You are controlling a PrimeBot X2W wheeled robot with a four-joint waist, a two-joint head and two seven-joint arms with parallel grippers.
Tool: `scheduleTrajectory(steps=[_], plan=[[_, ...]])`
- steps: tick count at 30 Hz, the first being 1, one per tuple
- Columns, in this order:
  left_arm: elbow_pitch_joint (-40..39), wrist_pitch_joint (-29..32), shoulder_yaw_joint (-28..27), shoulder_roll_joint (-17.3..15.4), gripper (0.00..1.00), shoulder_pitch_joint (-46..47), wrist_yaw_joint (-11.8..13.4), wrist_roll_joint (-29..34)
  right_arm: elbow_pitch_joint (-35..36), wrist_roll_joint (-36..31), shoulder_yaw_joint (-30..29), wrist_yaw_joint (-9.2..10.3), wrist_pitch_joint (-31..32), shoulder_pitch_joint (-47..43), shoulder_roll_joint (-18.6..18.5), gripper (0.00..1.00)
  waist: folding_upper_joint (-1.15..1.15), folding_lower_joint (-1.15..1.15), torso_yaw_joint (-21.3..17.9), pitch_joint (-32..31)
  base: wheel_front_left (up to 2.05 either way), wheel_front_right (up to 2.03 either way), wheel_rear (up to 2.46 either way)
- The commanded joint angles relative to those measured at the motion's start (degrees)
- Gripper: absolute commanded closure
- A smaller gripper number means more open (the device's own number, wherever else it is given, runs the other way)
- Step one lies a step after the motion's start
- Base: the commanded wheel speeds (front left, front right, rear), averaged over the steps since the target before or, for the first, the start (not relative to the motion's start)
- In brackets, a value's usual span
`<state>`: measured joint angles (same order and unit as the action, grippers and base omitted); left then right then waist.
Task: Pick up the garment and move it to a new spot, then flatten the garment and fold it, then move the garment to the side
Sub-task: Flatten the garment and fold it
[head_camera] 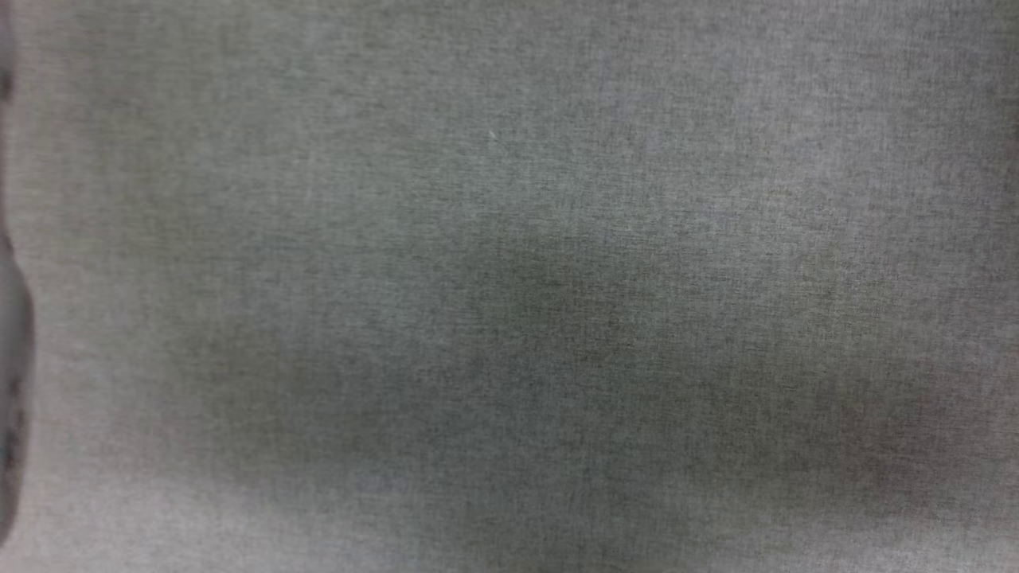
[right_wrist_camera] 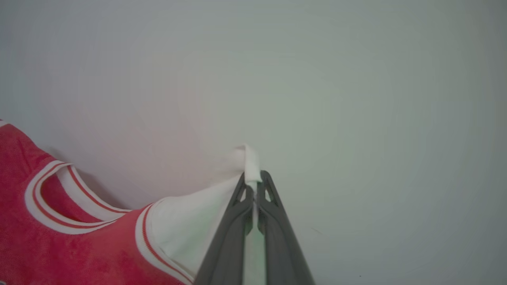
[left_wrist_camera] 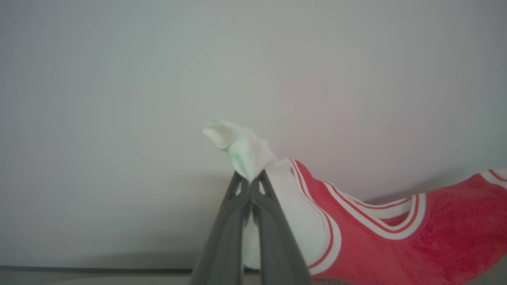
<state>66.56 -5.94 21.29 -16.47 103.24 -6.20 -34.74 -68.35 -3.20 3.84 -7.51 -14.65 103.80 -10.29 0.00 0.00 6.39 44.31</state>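
Two grippers, left gripper [left_wrist_camera: 251,179] and right gripper [right_wrist_camera: 253,180], each clamp a white sleeve of one red garment [left_wrist_camera: 396,245] at frame centre.

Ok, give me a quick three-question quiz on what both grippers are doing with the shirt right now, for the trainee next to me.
1. True or false: the left gripper stands open, clear of the garment.
2. What colour is the cloth pinched by the right gripper? A red; B white; C black.
3. How many grippers are shut on the garment?
Key: 1 false, it is shut on the garment; 2 B; 3 two.
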Motion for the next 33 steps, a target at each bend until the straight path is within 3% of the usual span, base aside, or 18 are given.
scheduleTrajectory(steps=[1,6,10,15,18,24,27,29,33], plan=[[0.69,0.33,0.82,0.09,1.00,-1.68,-0.48,0.26,-0.41,0.74,0.65,0.04,-0.39,-1.10,-0.32,1.00,0.00,0.00,1.54,-3.83,0.00,0.00,0.00],[2.13,1.28,1.73,0.38,1.00,-7.28,-1.23,-1.54,-1.82,5.70,2.28,0.04,-0.50,-6.20,0.09,1.00,0.00,0.00,2.07,-11.16,0.00,0.00,0.00],[0.21,2.52,4.50,0.30,1.00,-14.69,-1.32,-2.67,-0.71,9.66,6.81,0.04,-0.55,-12.70,-0.50,1.00,0.00,0.00,2.37,-17.83,0.00,0.00,0.00],[-6.27,3.91,8.58,-2.75,1.00,-27.46,-1.29,-5.79,4.74,18.02,13.93,0.04,-0.57,-26.29,-2.77,1.00,0.00,0.00,2.50,-26.01,0.00,0.00,0.00],[-10.79,4.55,9.63,-5.24,1.00,-36.28,-1.22,-8.82,10.32,24.01,18.76,0.04,-0.09,-35.62,-5.37,1.00,0.00,0.00,2.24,-30.22,0.00,0.00,0.00],[-22.35,5.56,11.10,-11.43,1.00,-54.19,-1.09,-12.16,25.57,31.74,25.33,0.04,1.00,-55.38,-14.86,1.00,0.00,0.00,2.25,-35.71,0.00,0.00,0.00],[-29.45,6.05,11.46,-13.97,1.00,-63.58,1.03,-13.02,32.85,33.21,25.36,0.05,1.86,-64.88,-19.47,1.00,0.00,0.00,2.36,-36.85,0.00,0.00,0.00],[-32.11,6.61,11.33,-14.56,1.00,-66.86,1.99,-14.01,35.22,33.52,24.82,0.05,2.22,-68.20,-20.55,1.00,0.00,0.00,2.41,-37.11,0.00,0.00,0.00],[-42.68,8.07,11.24,-18.00,1.00,-78.90,6.96,-15.30,44.25,32.11,21.06,0.05,3.98,-80.02,-23.87,1.00,0.00,0.00,2.23,-37.44,0.00,0.00,0.00]])
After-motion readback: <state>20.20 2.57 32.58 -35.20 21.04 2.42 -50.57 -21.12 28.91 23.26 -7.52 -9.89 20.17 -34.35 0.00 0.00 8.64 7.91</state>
